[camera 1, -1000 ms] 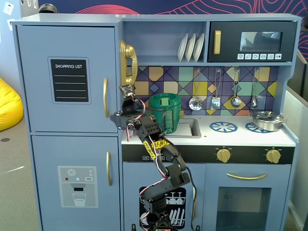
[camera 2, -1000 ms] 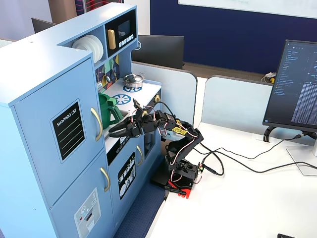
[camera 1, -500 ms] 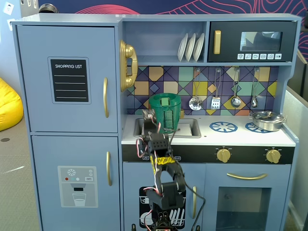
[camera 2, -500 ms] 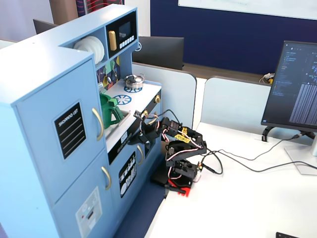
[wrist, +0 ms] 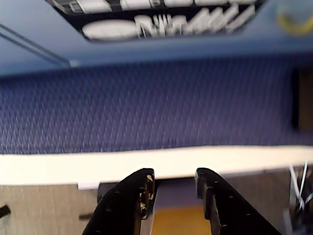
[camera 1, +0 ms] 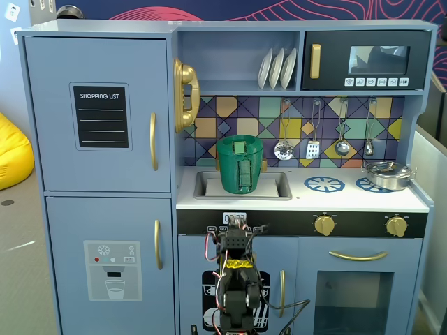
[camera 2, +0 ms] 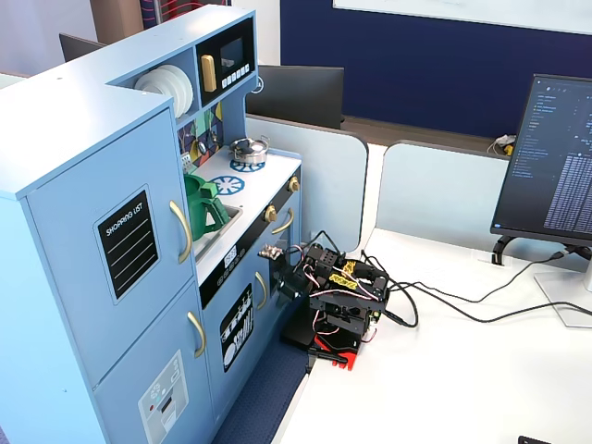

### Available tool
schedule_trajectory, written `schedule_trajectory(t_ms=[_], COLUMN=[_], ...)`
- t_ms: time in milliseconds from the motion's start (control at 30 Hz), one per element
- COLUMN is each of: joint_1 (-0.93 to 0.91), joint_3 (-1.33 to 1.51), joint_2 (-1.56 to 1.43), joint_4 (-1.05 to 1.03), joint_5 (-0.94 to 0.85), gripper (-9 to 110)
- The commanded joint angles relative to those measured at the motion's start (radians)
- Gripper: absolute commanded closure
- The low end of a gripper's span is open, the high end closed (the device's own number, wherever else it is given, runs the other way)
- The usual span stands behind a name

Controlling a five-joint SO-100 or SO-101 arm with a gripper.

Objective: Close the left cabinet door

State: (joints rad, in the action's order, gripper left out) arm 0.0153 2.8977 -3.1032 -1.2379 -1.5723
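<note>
Two black fingers (wrist: 146, 188) of the gripper (wrist: 175, 182) enter the wrist view from the bottom edge, spread apart with nothing between them. Beyond them lie a pale strip, blue patterned fabric and a blurred black-and-white panel; motion blur makes detail hard to read there.

The arm (camera 2: 338, 296) sits folded low on the white table (camera 2: 462, 370), just in front of the kitchen's lower cabinets. In a fixed view the arm (camera 1: 236, 279) is cut off at the bottom edge, and its jaws cannot be made out.

The door (camera 1: 98, 115) occupies the upper left of the toy kitchen, above the dispenser door (camera 1: 108, 269). It is a tall light-blue rectangle, long axis vertical, face pointing straight out to the front. It lies flush with the cabinet frame, no gap visible in either fixed view. A black "SHOPPING LIST" board (camera 1: 102, 116) sits at its centre; a curved gold handle (camera 1: 154, 142) runs vertically near its right edge. From the side, the door (camera 2: 102, 250) appears level with the cabinet front.

Farther back, a green pitcher (camera 1: 239, 164) stands in the sink (camera 1: 279, 187).
</note>
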Motion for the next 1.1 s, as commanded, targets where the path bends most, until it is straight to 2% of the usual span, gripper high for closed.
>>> schedule_trajectory(t_ms=[0,400,1067], joint_1=[-0.015,-0.008,-0.015], joint_3=[0.052,0.098,0.098], joint_2=[-0.034,-0.074,-0.075], joint_4=[-0.031,-0.29,-0.293], joint_5=[0.04,0.092,0.066], gripper=[102,102,100])
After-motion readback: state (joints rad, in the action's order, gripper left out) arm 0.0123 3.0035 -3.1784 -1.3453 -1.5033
